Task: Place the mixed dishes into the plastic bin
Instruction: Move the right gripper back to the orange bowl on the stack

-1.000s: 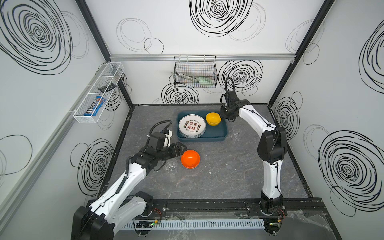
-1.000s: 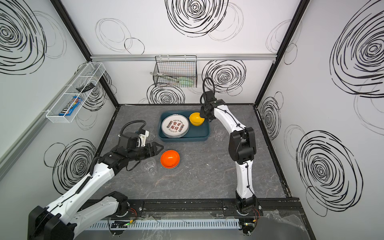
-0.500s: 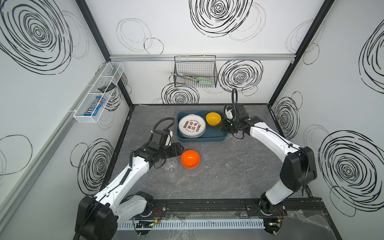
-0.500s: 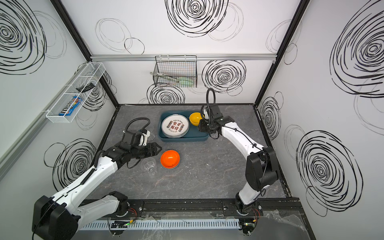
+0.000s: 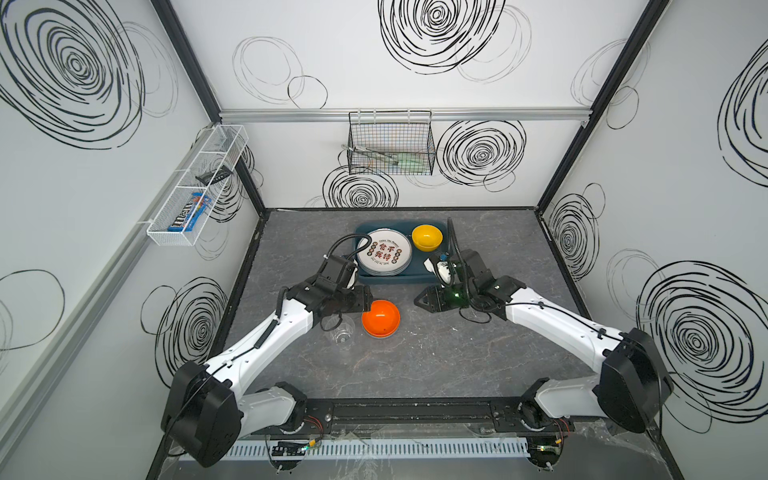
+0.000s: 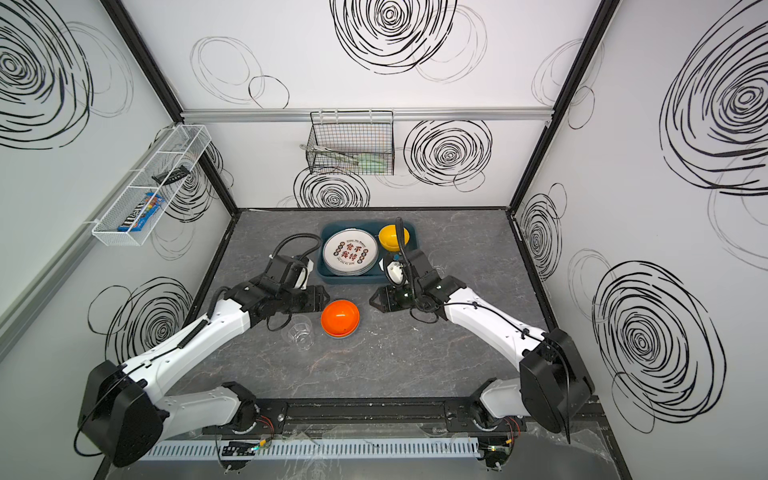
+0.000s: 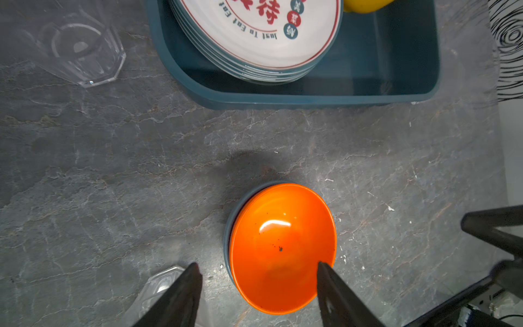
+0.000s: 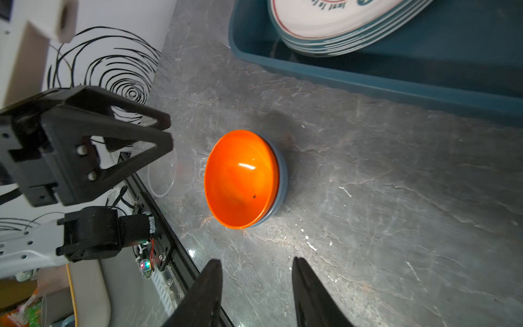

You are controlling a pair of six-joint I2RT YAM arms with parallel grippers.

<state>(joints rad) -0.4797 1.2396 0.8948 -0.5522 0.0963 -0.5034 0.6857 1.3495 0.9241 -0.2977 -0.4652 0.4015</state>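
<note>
An orange bowl (image 5: 380, 319) (image 7: 283, 249) (image 8: 240, 178) sits nested in a blue bowl (image 8: 281, 181) on the table, in front of the plastic bin (image 5: 395, 279) (image 7: 283, 99). The bin holds a stack of plates (image 5: 384, 257) and a yellow bowl (image 5: 427, 237). My left gripper (image 5: 369, 303) (image 7: 257, 266) is open at the orange bowl's left side, with one fingertip over its rim. A clear tumbler (image 5: 341, 330) (image 7: 161, 286) lies beside the other finger. A second tumbler (image 7: 82, 48) stands left of the bin. My right gripper (image 5: 415, 300) (image 8: 254, 260) is open and empty, just right of the bowls.
A black wire basket (image 5: 390, 149) hangs on the back wall and a white wire tray (image 5: 195, 187) on the left wall. The arms' base rail (image 5: 395, 411) runs along the table's front edge.
The right arm swung from over the bin's yellow bowl forward to the right of the orange bowl. The left gripper edged closer to the orange bowl and its jaws narrowed a little.
</note>
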